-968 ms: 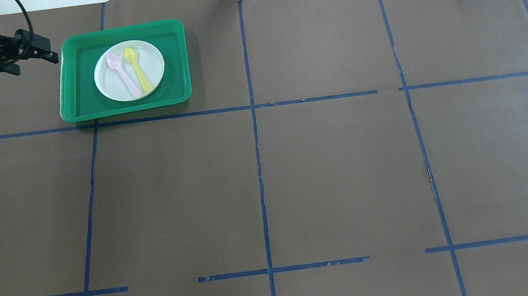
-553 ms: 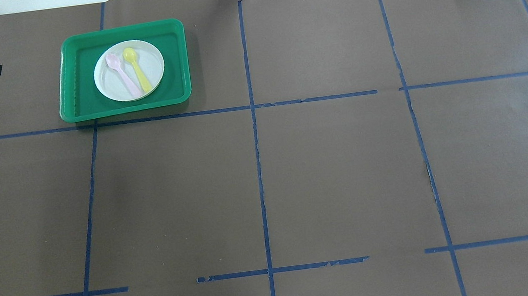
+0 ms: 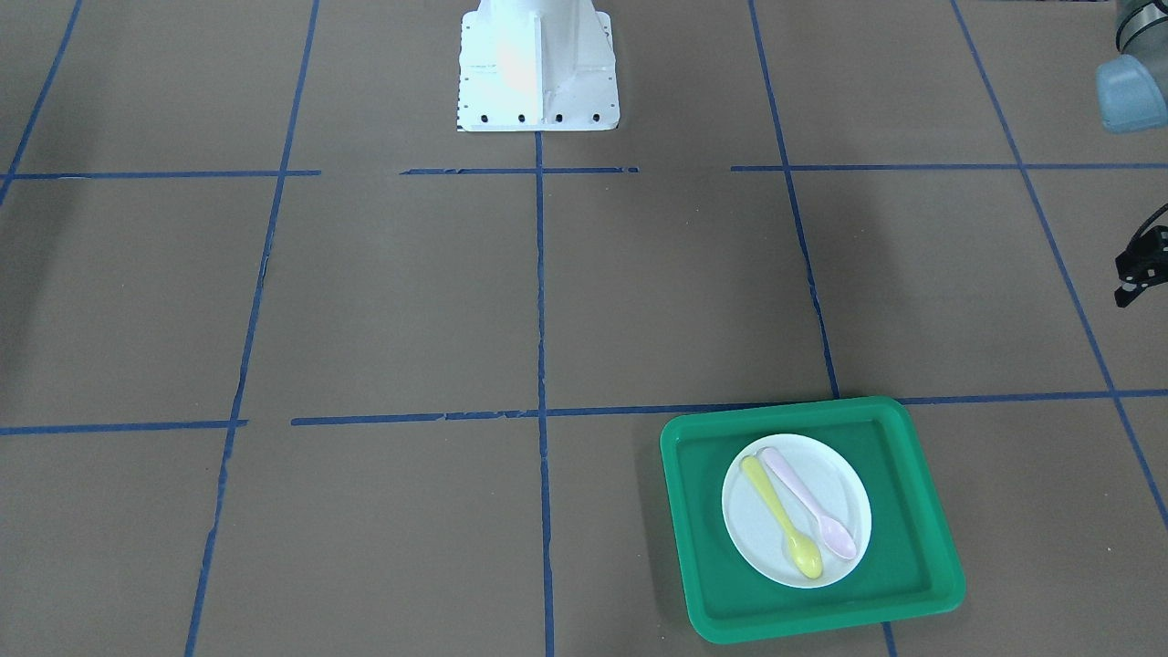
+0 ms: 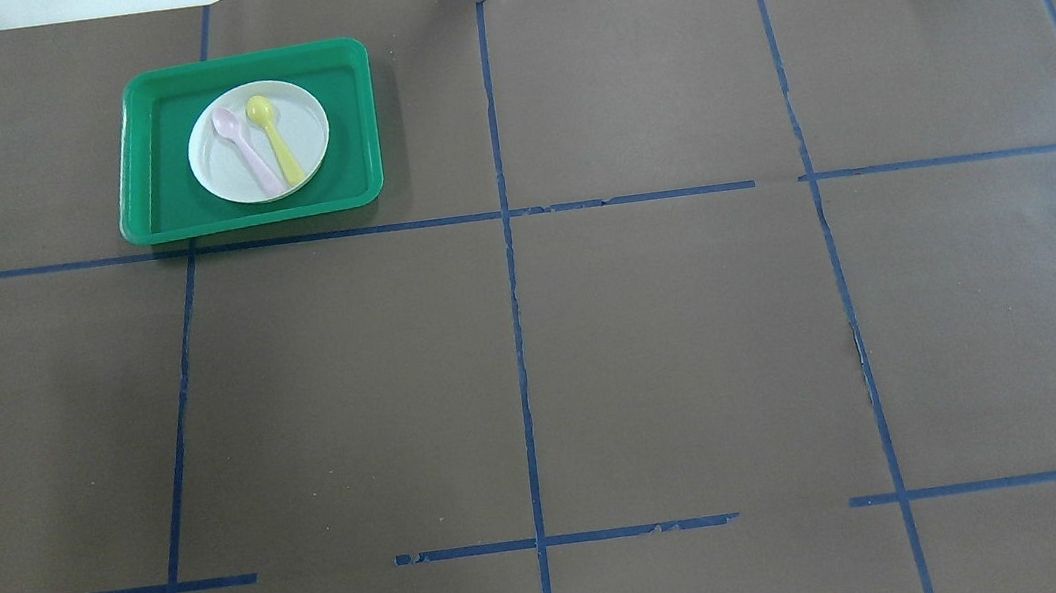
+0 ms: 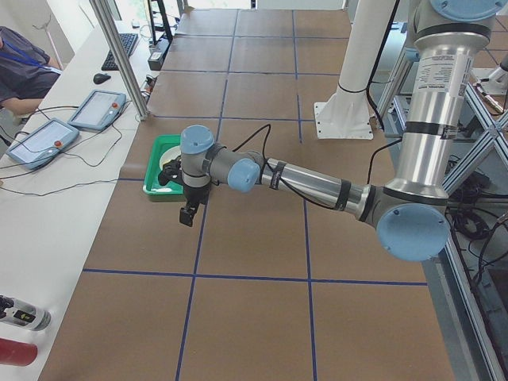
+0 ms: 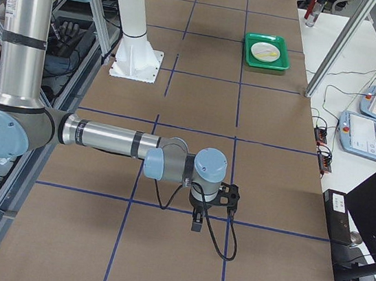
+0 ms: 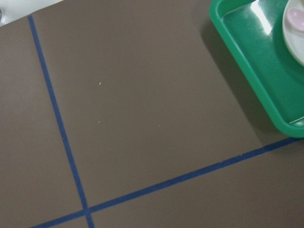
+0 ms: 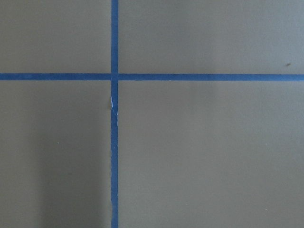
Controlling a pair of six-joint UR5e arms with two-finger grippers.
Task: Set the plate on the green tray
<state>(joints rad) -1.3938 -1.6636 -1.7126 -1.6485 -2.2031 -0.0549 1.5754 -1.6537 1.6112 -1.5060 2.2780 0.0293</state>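
The small white plate (image 4: 305,122) lies flat in the middle of the green tray (image 4: 161,180) at the table's far left. A pink spoon (image 4: 246,150) and a yellow spoon (image 4: 277,141) lie on it. The front view also shows the plate (image 3: 753,529) and the tray (image 3: 912,547). My left gripper (image 5: 188,216) hangs over bare table beside the tray, apart from it. It is cut off at the front view's right edge (image 3: 1136,274), and I cannot tell its state. My right gripper (image 6: 196,223) is far from the tray, low over the table, state unclear.
The robot's white base (image 3: 537,64) stands at the table's near middle. A side table with tablets (image 5: 95,107) runs along the far edge, with a metal post (image 5: 127,63) near the tray. Blue tape lines cross the brown table.
My left arm has moved left, away from the tray, and out of the overhead view. The plate, spoons and tray have not moved.
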